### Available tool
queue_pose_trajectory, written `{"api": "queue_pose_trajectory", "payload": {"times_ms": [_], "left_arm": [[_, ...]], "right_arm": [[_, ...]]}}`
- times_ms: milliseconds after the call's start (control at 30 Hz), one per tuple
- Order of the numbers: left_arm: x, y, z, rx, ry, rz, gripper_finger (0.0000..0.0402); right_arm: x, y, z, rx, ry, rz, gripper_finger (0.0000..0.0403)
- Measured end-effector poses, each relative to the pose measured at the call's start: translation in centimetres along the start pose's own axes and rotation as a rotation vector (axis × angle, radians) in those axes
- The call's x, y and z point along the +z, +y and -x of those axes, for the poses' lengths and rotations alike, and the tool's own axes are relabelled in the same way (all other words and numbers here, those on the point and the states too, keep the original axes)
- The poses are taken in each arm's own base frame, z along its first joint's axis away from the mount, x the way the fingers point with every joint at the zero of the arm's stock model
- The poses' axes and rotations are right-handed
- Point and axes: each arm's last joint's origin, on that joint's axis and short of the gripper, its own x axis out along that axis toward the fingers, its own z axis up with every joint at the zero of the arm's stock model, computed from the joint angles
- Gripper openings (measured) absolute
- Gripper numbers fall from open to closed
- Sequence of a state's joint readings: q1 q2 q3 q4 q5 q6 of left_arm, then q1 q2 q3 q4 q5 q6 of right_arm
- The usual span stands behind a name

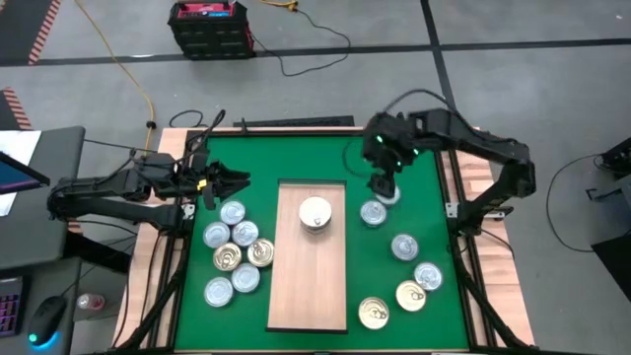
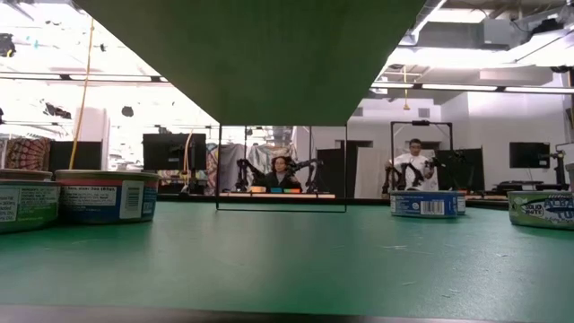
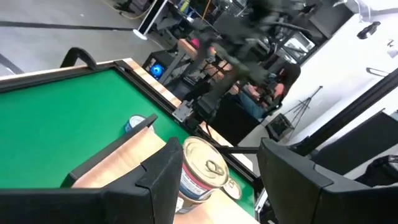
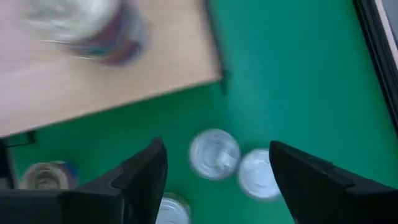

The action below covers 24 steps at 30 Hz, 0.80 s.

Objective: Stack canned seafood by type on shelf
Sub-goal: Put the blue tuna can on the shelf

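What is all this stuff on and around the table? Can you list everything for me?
Green mat: one, green, covering the table top.
Shelf: one, pale wood board, lying mid-mat.
Cans on the shelf: one stack, pale gold top, at the board's far half.
Left cans: seven, silver and gold tops, clustered on the mat left of the board.
Right cans: six, silver and gold, scattered on the mat right of the board.
Black crate: one, on the floor beyond the table.
Yellow cable: one, across the floor.
Left tool: open, above the left cluster's far edge.
Right tool: open, over the right cans.
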<state>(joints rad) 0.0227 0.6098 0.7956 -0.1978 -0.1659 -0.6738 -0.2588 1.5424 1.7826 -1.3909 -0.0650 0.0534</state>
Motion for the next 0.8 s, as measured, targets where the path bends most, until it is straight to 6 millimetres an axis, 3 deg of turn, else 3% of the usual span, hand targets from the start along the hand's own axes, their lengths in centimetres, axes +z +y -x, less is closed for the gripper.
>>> {"api": "queue_pose_trajectory", "payload": {"times_ms": [133,367,567,800], "left_arm": [[0.0,0.1,0.0,0.033,-0.017,-0.014,0.02],[-0.3,0.4,0.0,0.079,0.002,-0.023,0.02],[-0.4,0.5,0.0,0.085,0.01,-0.016,0.02],[-0.3,0.6,0.0,0.109,-0.009,-0.021,0.02]], "right_arm": [[-0.6,-4.1,-3.0,-0.008,0.058,-0.064,0.0298],[-4.4,-10.0,-8.0,-0.017,0.212,-0.137,0.0283],[-7.7,-12.0,-11.1,-0.012,0.322,-0.246,0.0281],[-10.3,-12.5,-14.0,-0.011,0.366,-0.377,0.0281]]}}
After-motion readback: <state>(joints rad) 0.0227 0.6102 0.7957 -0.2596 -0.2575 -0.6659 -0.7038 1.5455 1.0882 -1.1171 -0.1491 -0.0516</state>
